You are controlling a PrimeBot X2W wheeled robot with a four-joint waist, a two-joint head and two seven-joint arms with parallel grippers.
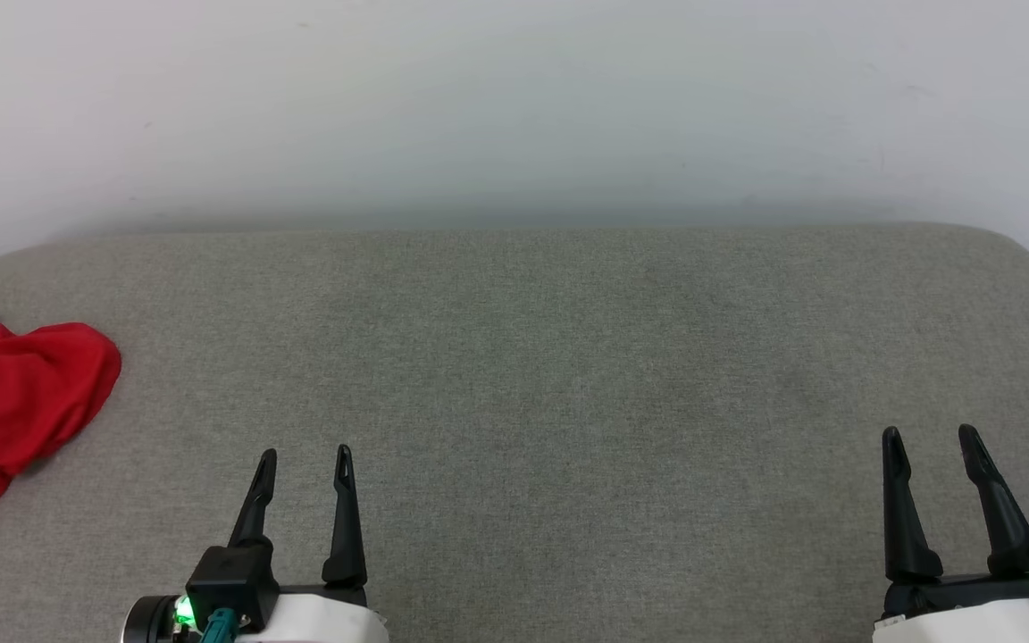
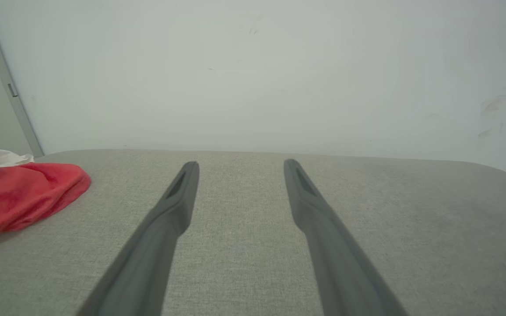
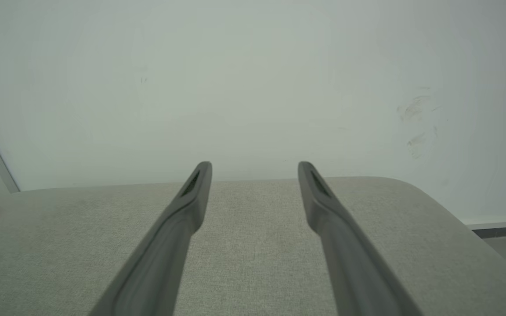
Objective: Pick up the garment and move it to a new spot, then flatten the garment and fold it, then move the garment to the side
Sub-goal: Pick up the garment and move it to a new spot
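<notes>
Crumpled garment [image 1: 23,393] at left edge of surface [image 1: 514,357], awaiting pickup; left tool [image 1: 305,454], right tool [image 1: 930,433] both spread wide, empty, poised for reach; left sits nearer

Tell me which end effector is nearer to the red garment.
The left end effector; the bunched garment lies to its left, while the right end effector sits far across the grey surface.
</notes>
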